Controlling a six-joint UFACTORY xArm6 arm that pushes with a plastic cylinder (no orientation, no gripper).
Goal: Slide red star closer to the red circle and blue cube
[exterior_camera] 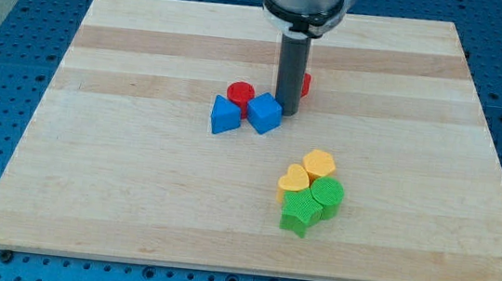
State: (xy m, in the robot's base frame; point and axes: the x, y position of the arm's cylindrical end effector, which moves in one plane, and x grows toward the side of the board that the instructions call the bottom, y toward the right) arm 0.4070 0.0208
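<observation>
The arm carries no fingers at all, only a straight dark rod, so there is nothing to be wide, narrow or holding. My tip [286, 112] sits on the desk [115, 192] just above the centre of the frame, right beside the upper right corner of the blue cube [264, 113]; whether it touches the cube I cannot tell.

The red star [305, 84] is mostly hidden behind the rod: only a small red sliver shows at the rod's right edge, so its shape cannot really be made out here. It lies just to the upper right of the blue cube, with the rod between them in the picture. The red circle [241, 93] stands just to the upper left of the cube, and a second blue block [224, 116], wedge-like, lies close against the cube's left side.

Lower right of centre, well apart from all this, a yellow heart, a yellow hexagon and two green blocks [313, 203] sit clustered together.

By my judgement the star is already near its goal and the closing push is the step in hand. The next move calls for bringing the tip round to the star's far right side and pushing it leftward and slightly downward, gently, so the cube and circle are not scattered
</observation>
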